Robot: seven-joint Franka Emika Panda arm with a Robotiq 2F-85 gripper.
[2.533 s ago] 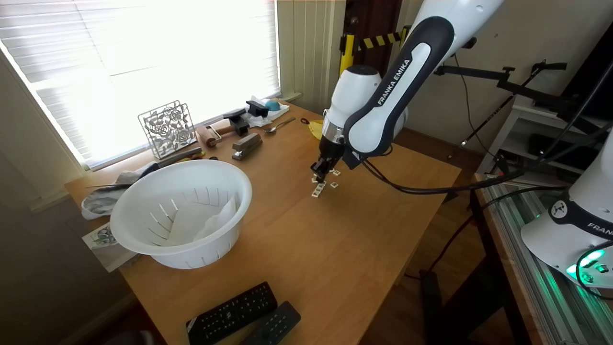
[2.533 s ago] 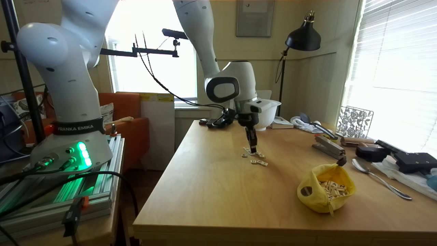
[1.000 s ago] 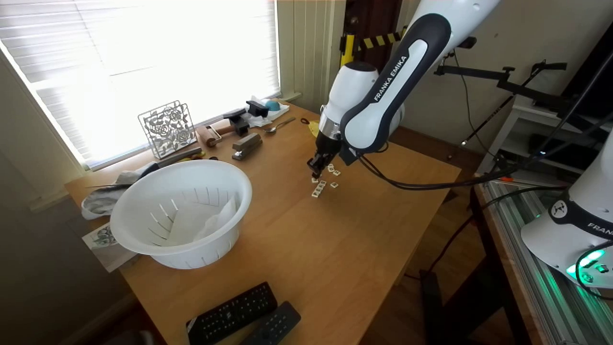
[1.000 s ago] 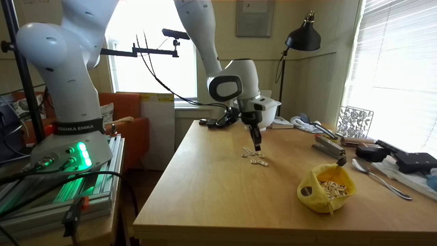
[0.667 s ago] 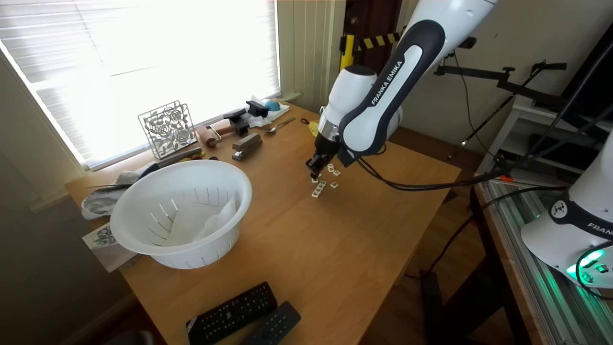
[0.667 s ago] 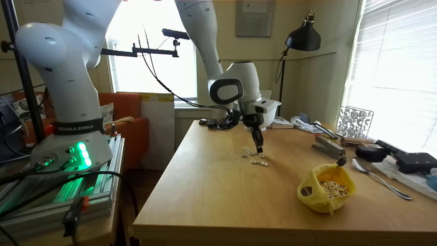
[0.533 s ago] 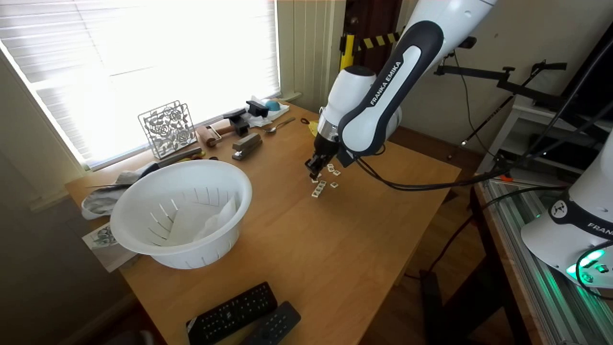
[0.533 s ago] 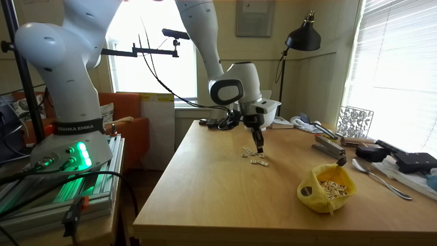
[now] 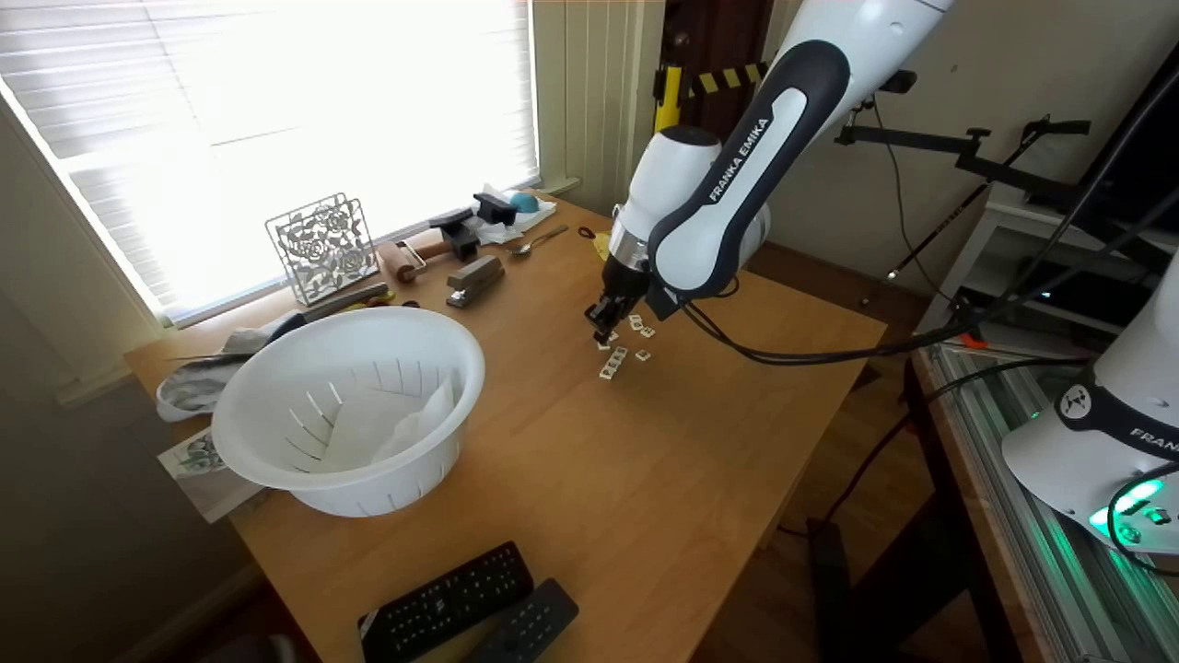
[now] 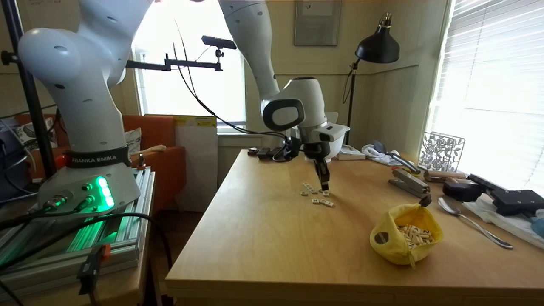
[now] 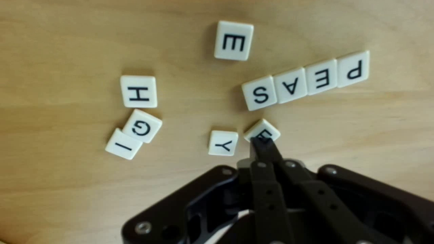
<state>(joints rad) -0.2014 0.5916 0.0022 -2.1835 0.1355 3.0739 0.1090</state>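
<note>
Wooden tabletop [image 10: 263,246] — closed hand [image 11: 263,141] right by a letter tile [image 11: 264,126].

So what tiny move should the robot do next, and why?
Maybe nudge the partly covered tile gently toward the PEAS row. The gripper is shut, so pushing seems to suit it; in the wrist view it overlaps that tile, which lies crooked and apart from the straight row.

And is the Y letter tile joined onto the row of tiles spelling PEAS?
No, the Y tile lies apart from the PEAS row, with a visible gap between it and the nearest end, the S tile.
</note>
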